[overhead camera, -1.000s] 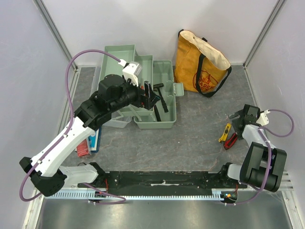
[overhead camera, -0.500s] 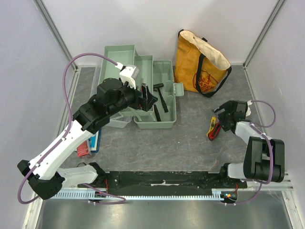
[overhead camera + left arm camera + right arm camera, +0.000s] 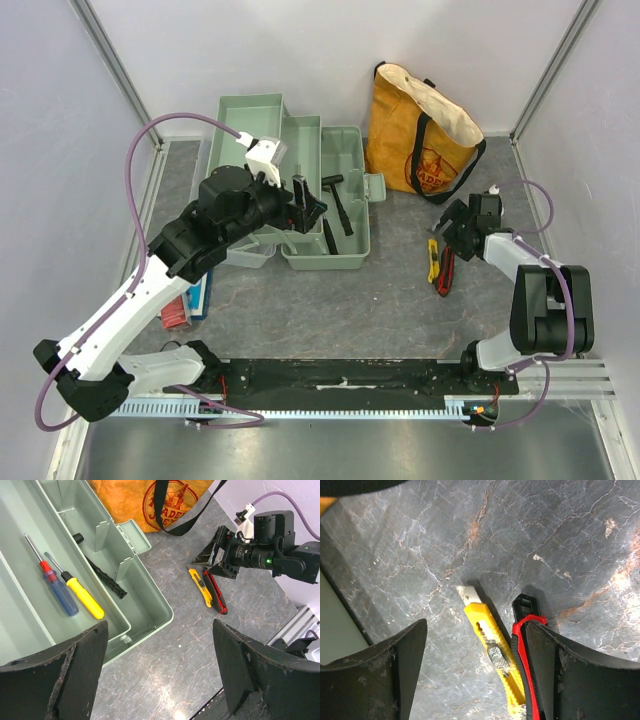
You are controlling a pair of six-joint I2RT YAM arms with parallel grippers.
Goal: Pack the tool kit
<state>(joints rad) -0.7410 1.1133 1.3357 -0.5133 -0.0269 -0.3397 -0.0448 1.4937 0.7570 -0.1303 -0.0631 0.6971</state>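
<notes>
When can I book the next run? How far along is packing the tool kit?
Done: two screwdrivers and a black tool lie in the open toolbox. In hand: nothing; the right gripper hovers open over the yellow knife and red knife on the table. Left: both knives in, trays folded, box closed.

Left end effector [image 3: 159, 650] agape (right [image 3: 475, 645] too)

Seen from above, the right gripper [image 3: 452, 226] has swung from the frame's right edge inward to centre right. The slim yellow plastic utility knife [image 3: 433, 258] and the red-and-black plastic cutter [image 3: 446, 271] have slid left too, now lying nearly vertical in frame. The left gripper [image 3: 308, 203] has edged slightly left.
</notes>
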